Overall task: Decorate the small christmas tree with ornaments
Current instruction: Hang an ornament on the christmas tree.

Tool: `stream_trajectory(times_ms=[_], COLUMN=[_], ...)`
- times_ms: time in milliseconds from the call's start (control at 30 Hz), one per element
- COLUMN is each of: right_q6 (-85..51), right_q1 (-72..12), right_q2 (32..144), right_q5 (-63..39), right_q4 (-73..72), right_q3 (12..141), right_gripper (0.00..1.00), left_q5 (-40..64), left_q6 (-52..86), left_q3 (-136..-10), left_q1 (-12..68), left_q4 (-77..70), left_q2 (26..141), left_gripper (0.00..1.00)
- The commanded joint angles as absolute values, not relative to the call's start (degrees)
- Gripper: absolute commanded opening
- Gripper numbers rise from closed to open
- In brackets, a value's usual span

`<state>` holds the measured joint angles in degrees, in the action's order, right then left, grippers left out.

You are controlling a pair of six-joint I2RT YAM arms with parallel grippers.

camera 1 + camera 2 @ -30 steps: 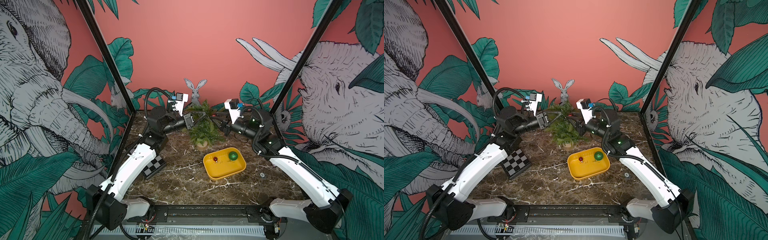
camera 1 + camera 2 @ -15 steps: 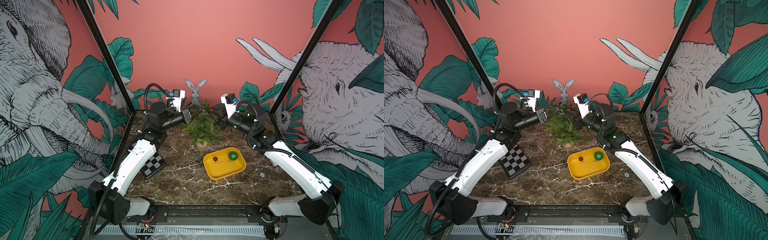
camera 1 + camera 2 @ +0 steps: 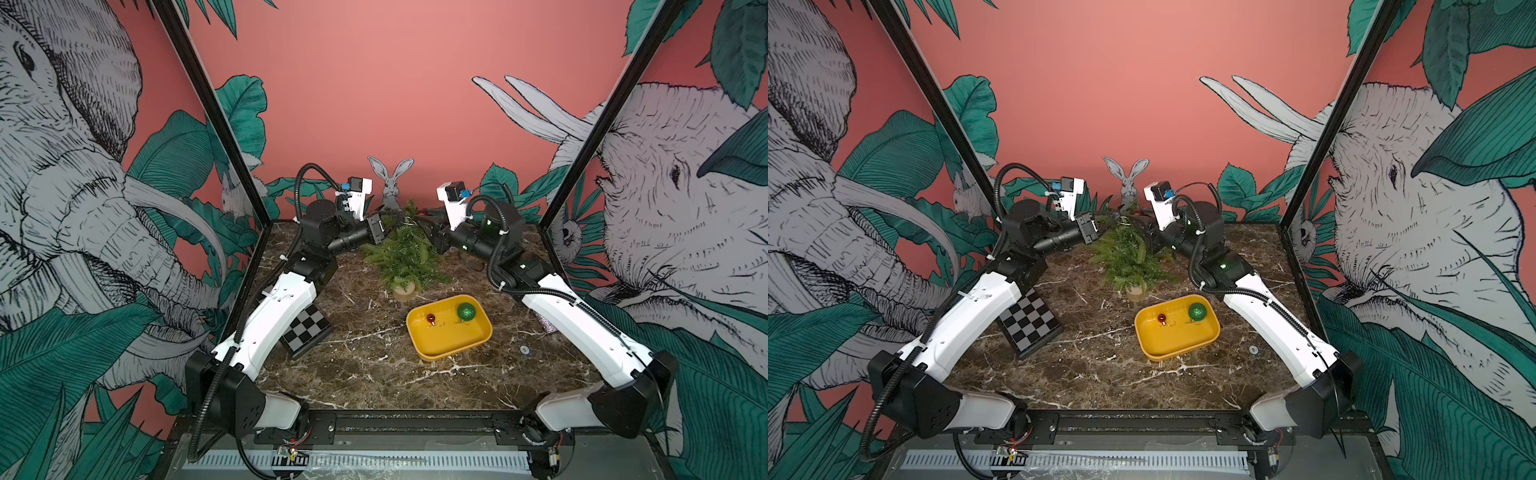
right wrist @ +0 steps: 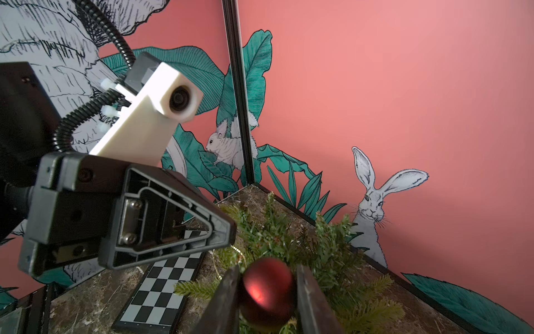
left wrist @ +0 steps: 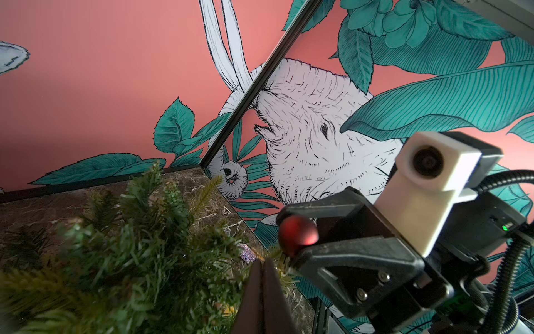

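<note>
Ornaments first: your right gripper (image 4: 267, 270) is clamped on 1 dark-red ball (image 4: 267, 292), held at the crown of the small christmas tree (image 3: 405, 257). Your left gripper (image 5: 263, 264) has its jaws pressed together at the treetop. It may be pinching a twig, but the blurred needles hide that. The second red ball (image 3: 431, 318) and the glittery green ball (image 3: 466, 311) lie in the yellow tray (image 3: 449, 349). The tree stands upright on the table (image 3: 365, 374), just behind the tray, between both grippers.
</note>
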<state>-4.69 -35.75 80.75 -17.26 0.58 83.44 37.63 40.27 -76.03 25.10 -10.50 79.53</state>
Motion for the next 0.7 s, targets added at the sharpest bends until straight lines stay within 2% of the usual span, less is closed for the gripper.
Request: stream_trajectory(times_ms=[0,667], right_q6=[-4.48,-5.6], right_q1=[-36.06,-36.04], right_q2=[81.18,76.54], right_q5=[-16.44,-15.02], right_q4=[-0.53,-2.23], right_q3=[85.52,80.15], right_gripper=[0.29,0.28], left_q5=[37.06,36.94], left_q6=[40.46,42.04], left_q3=[-78.13,-76.52], left_q1=[24.62,24.57], left_q4=[-11.18,-12.69], left_q2=[79.63,79.61], left_gripper=[0.0,0.0])
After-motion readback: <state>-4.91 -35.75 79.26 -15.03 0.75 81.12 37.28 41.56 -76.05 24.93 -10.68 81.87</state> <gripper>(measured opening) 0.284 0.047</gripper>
